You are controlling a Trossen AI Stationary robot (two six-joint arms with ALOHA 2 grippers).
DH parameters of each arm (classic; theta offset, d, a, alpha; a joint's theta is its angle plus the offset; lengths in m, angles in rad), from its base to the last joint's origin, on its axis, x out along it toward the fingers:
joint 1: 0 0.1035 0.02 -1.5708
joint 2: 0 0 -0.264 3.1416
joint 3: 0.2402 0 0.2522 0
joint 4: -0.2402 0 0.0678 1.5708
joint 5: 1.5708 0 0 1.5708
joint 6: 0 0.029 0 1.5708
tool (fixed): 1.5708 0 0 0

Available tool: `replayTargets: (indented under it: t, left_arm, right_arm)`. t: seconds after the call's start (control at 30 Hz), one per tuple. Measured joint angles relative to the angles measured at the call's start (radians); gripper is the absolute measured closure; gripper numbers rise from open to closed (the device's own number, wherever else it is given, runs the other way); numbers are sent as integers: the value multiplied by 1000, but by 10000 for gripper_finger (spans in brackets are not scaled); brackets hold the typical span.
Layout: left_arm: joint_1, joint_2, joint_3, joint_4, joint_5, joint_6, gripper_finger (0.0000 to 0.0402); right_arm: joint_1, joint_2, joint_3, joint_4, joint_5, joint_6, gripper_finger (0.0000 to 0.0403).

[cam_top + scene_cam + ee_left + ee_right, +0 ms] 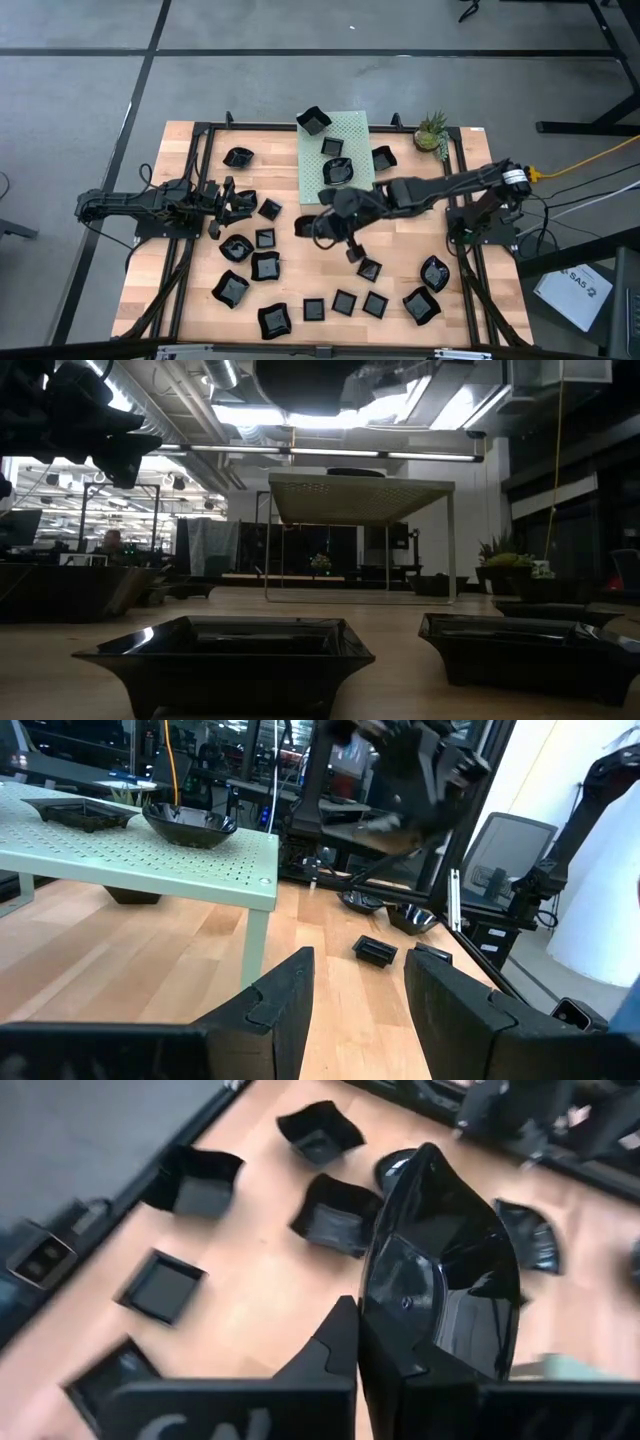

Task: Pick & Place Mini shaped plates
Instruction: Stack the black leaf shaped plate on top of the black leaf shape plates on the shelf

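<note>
Plate in hand: I have one glossy black plate clamped edge-on in the right gripper, held above mid-table just near of the box.
Plates placed: about three sit on the pale green perforated box: one at its far left corner, a small one, one at its near edge.
Plates left: by my count well over a dozen on the table, mostly near and left.
Progress: early, I judge.
Left gripper: jaws apart, empty, waiting at left.
Other: small plant, far right.
</note>
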State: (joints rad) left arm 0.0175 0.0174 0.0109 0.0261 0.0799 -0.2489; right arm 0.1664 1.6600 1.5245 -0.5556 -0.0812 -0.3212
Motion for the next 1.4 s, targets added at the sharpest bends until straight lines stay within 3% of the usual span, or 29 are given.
replayTargets:
  t: [0.53, 1.03, 1.4]
  left_arm:
    - [0, 0, 0, 0, 0, 0, 249]
    - [0, 0, 0, 0, 0, 0, 249]
    - [0, 0, 0, 0, 0, 0, 249]
  right_arm:
    - [-145, -1, 104, -176, 33, -382, 399]
    - [-252, -26, 104, -150, 143, -484, 399]
    - [-329, -45, 104, -204, 143, -475, 399]
